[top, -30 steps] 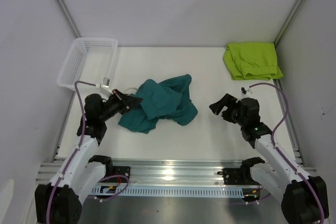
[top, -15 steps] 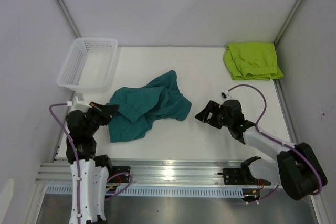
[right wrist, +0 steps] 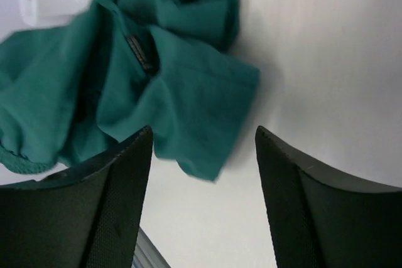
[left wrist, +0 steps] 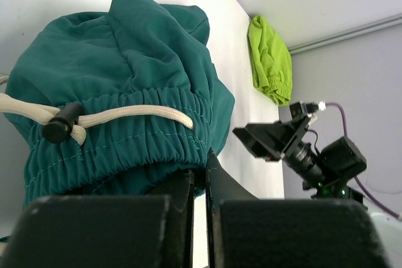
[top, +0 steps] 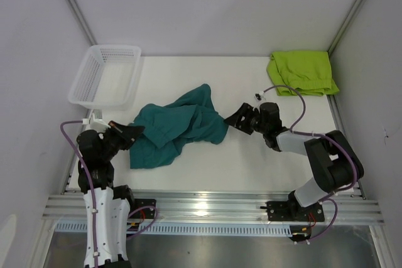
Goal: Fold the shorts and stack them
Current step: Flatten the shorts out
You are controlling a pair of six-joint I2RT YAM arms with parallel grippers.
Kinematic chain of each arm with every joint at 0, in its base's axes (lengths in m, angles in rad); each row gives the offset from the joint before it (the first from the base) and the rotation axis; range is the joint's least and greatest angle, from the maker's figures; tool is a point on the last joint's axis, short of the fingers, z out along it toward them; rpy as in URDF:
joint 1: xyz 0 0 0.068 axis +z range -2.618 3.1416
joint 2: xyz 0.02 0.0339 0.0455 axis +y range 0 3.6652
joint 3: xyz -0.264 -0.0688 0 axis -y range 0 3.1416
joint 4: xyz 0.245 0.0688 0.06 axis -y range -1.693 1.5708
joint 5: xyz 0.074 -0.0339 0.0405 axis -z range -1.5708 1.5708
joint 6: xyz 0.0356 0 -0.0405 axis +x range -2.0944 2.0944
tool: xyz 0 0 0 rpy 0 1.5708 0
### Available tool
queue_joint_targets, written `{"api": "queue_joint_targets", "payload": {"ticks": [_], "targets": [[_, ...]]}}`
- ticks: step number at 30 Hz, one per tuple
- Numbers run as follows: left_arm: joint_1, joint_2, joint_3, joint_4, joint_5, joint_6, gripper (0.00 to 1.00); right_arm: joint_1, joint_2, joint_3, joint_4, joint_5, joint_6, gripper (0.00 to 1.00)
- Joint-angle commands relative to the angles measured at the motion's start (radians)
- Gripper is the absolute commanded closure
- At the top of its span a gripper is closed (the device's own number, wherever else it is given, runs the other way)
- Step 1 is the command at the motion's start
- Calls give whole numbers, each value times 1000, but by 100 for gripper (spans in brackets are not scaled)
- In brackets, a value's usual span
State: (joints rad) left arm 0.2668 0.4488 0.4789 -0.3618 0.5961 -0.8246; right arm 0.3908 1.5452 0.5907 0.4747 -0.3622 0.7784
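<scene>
**Teal pair gripped at one end; second grasp pending**

**Layout.** The dark teal shorts (top: pixel 179 127), soft crumpled fabric, lie bunched on the white counter (top: pixel 207 83), left of centre. The lime green shorts (top: pixel 301 72), which appear folded, rest at the far right corner, well apart from the teal pair. A white plastic mesh basket (top: pixel 88 76) stands at the far left corner.

**Left tool** (top: pixel 133 132). It is clamped shut on the teal pair's elastic waistband (left wrist: pixel 125 149), just below the pale cord drawstring (left wrist: pixel 125 116).

**Right tool** (top: pixel 233 119). Its jaws stand apart and hold nothing. It sits low at the garment's right edge. The wrist view shows a loose teal corner lying between the two fingers (right wrist: pixel 113 186), unclamped.

**Assessment.** The step in hand is judged to be taking a second hold so the teal pair can be spread flat before folding. No fold is made, and stacking with the green pair remains.

**Recommendations.**
- The right tool should close on one outer edge only. The corner looks doubled over, so a deep bite risks trapping two layers.
- The tool should seat the fabric well between the pads before any pull.
- Both tools should then draw apart evenly, keeping low to the counter, so the cloth lays out smooth rather than twisting.
- The left grip should stay clear of the drawstring.
</scene>
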Motion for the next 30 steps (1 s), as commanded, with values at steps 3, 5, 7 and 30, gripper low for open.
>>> {"api": "queue_joint_targets", "payload": {"ticks": [3, 5, 7, 30], "targets": [[12, -7, 46, 9, 42, 30, 100, -20, 139, 106, 145, -80, 34, 34], [12, -7, 50, 6, 42, 33, 100, -15, 168, 126, 137, -78, 38, 35], [14, -4, 58, 3, 41, 35, 100, -15, 191, 133, 133, -73, 42, 35], [22, 16, 90, 3, 42, 42, 100, 26, 191, 44, 208, -80, 150, 41]]}}
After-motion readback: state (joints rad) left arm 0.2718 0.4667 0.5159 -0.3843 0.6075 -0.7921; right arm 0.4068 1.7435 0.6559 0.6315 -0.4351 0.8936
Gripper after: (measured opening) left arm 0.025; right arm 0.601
